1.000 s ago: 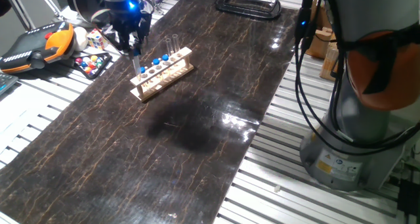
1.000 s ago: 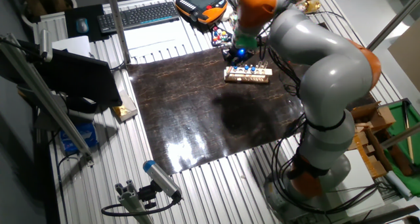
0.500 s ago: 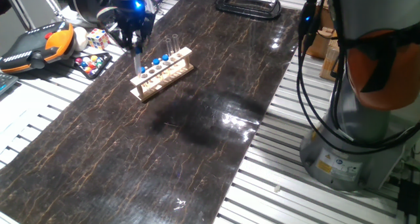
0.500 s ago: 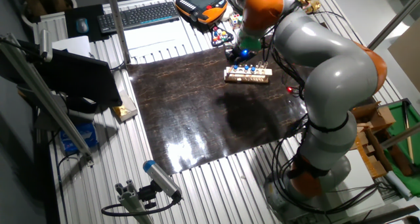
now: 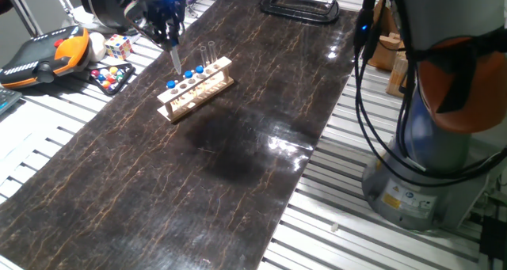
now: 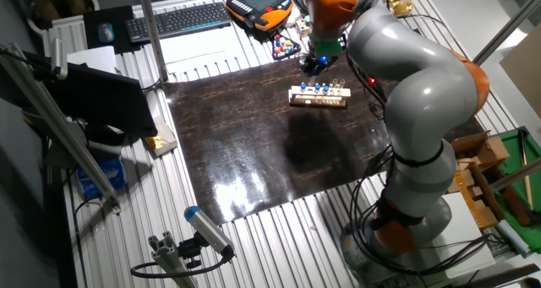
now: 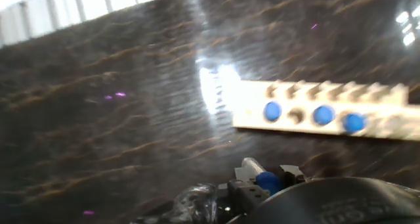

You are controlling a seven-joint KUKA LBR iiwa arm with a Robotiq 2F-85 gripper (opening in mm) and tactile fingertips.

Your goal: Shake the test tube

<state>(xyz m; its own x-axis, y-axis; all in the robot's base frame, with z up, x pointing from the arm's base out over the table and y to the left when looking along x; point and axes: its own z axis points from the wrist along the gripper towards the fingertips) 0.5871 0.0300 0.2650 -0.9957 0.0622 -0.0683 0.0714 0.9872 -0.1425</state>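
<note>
My gripper [image 5: 170, 40] hangs over the far left of the dark mat and is shut on the test tube [image 5: 175, 62], a slim clear tube that points down just above the left end of the wooden rack [image 5: 196, 89]. The rack holds several more blue-capped tubes [image 5: 188, 76] and two taller uncapped tubes [image 5: 207, 55]. In the other fixed view the gripper [image 6: 315, 62] sits just behind the rack [image 6: 319, 96]. In the hand view the held tube's blue cap [image 7: 268, 180] shows between my fingers, with the rack [image 7: 321, 109] beyond it.
An orange teach pendant [image 5: 43, 55], a puzzle cube [image 5: 117, 45] and a tray of coloured balls [image 5: 111, 77] lie left of the mat. A black clamp [image 5: 299, 4] sits at the far end. The arm's base [image 5: 428, 151] stands to the right. A keyboard [image 6: 177, 19] lies behind.
My gripper has shifted a little at about the same height, still holding the test tube clear of the rack. The rack has not moved.
</note>
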